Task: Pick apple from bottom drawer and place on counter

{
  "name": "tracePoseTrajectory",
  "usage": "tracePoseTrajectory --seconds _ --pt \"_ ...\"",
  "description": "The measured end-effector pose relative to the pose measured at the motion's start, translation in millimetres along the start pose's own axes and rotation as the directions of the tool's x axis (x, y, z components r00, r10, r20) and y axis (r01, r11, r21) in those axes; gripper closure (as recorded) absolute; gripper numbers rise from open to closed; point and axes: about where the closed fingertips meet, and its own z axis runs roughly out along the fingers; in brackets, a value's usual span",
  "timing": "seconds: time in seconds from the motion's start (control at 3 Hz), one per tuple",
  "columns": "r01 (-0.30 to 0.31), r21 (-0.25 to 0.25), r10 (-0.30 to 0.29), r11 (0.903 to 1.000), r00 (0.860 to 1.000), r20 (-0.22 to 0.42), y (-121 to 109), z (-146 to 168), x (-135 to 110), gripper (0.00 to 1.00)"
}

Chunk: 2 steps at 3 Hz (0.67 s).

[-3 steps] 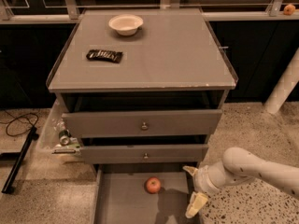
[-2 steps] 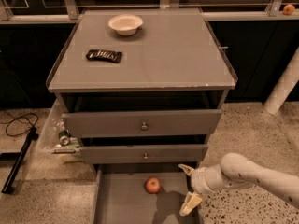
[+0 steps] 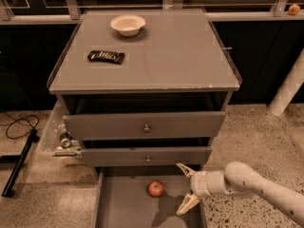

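Note:
The small red apple point(image 3: 155, 188) lies on the flat grey floor of the pulled-out bottom drawer point(image 3: 124, 209), near its back. My gripper point(image 3: 186, 187) comes in from the right on a white arm, low over the drawer, just right of the apple and apart from it. Its two pale fingers are spread wide, one up near the drawer front above, one lower down; it holds nothing. The grey counter point(image 3: 161, 56) tops the cabinet above.
A white bowl point(image 3: 128, 24) and a dark snack packet point(image 3: 106, 56) lie on the counter. Two knobbed drawers point(image 3: 146, 126) stand slightly open above the bottom one. A clear bin with items point(image 3: 61, 139) hangs at the cabinet's left. A small orange fruit point(image 3: 294, 9) sits far back right.
My gripper has moved left over the bottom drawer, closer to the apple. The apple has not moved.

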Motion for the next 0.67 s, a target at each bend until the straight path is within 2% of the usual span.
tracePoseTrajectory --seconds 0.67 --pt "-0.010 0.006 0.010 0.9999 1.000 -0.009 -1.6 6.3 6.0 0.00"
